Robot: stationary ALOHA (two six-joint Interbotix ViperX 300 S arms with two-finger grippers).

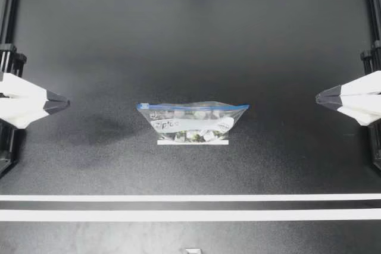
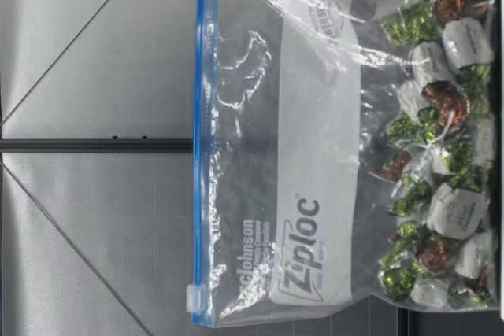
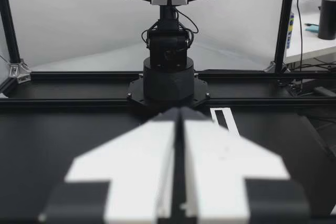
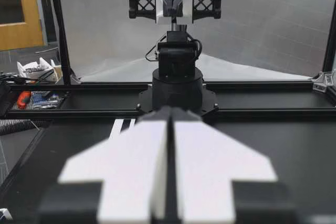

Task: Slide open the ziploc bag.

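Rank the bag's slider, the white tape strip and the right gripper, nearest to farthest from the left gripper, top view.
1. Slider, on the bag end facing the left gripper.
2. White tape strip, by the bag's base.
3. Right gripper, at the opposite side.

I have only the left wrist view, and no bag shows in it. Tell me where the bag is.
Observer: The ziploc bag stands at the middle of the table. In the top view it is between the left gripper and the right gripper, and it touches neither.
Operator: Tell me which end the slider is at.
Observer: The slider sits at the end of the blue zipper strip toward the left arm.
Operator: Report what is inside.
Observer: Wrapped candies lie heaped at the bottom of the bag, well below the strip.
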